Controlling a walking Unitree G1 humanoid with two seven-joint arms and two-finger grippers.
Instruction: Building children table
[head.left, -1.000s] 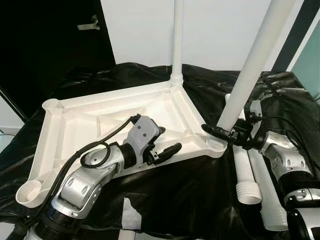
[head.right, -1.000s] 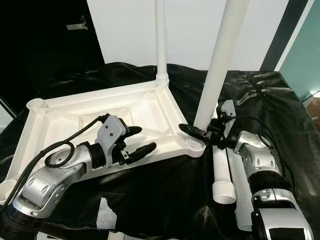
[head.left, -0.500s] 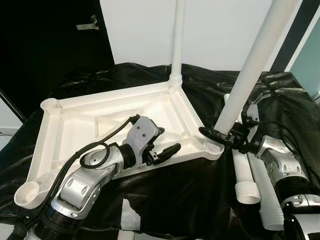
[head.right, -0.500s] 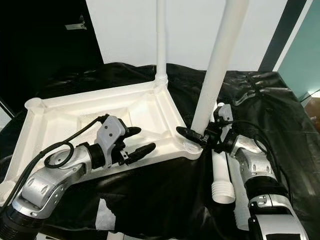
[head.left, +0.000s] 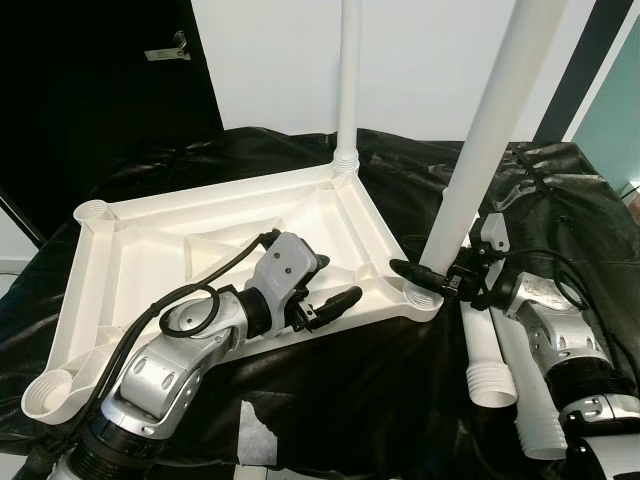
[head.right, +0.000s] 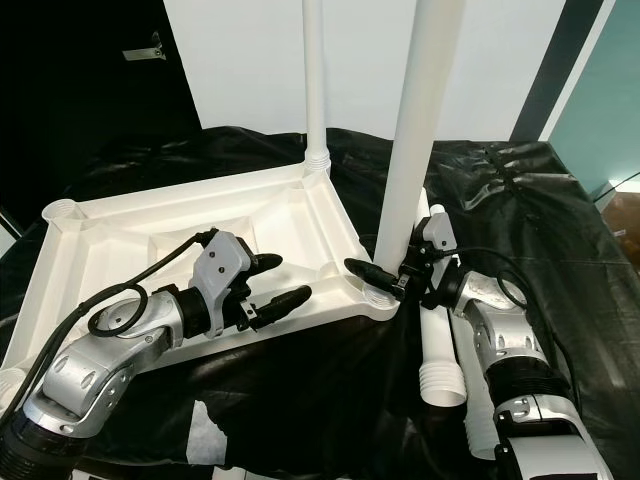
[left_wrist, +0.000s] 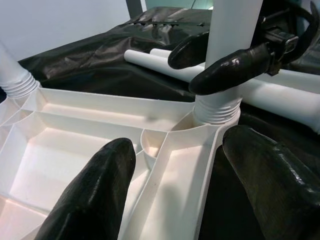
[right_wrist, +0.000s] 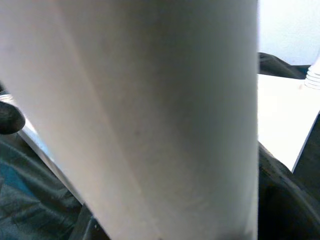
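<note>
- leg (head.left: 478, 150) seating: my right gripper (head.left: 428, 283) jaws grip it at the corner socket (left_wrist: 216, 111) of the tabletop (head.left: 180, 225).
- left gripper (head.left: 325, 296) jaws open above the tabletop; next, i judge, twist it home.

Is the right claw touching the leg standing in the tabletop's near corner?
Touching. In the left wrist view the right claw has its black fingers pressed on both sides of the leg, just above its ribbed base.

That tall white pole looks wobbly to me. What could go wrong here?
The right hand grips the leg low down, so the long top could tip it out of the corner socket. The left hand only hovers above the tabletop, so it may slide on the black sheet.
</note>
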